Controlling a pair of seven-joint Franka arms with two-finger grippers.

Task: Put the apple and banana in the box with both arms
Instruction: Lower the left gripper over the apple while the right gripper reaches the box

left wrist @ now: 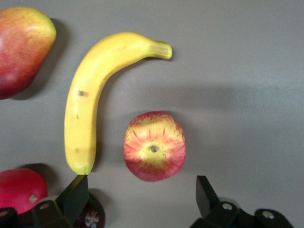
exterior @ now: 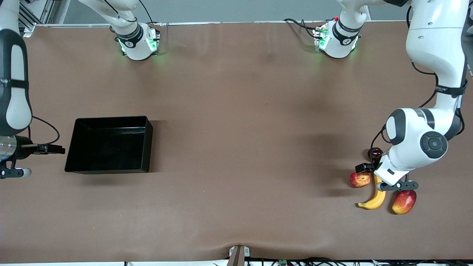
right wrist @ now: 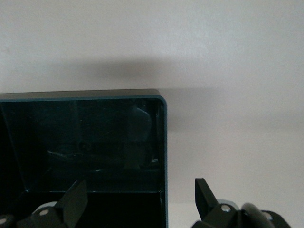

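stood at the opening step: nothing lifted, nothing boxed. nearest the front camera, toward the left arm's end of the brown matte worktop [exterior: 236, 122], lay the elongated red-yellow mango [exterior: 404, 201] and, just beside it, the curved yellow banana with dark tips [exterior: 374, 197]. a little farther lay the small round red apple streaked with yellow [exterior: 360, 179], stem dimple up, near the banana but apart from it. farther still sat a smooth pinkish-red round fruit [left wrist: 19, 190] and a dark round object [exterior: 375, 152], too hidden to name.

hung low over this cluster: the left gripper [left wrist: 142, 192], jaws spread wide and empty, roughly bracketing the apple in the left wrist view. judged the next move as a straight descent to straddle the apple without nudging the banana, then a firm pinch.

toward the right arm's end, well apart from the fruit, sat the shallow rectangular glossy black plastic box [exterior: 147, 127], empty. waited over the box's edge: the right gripper [right wrist: 142, 192], jaws likewise spread, holding nothing.

farthest off, two arm bases glowed green before a grey wall.
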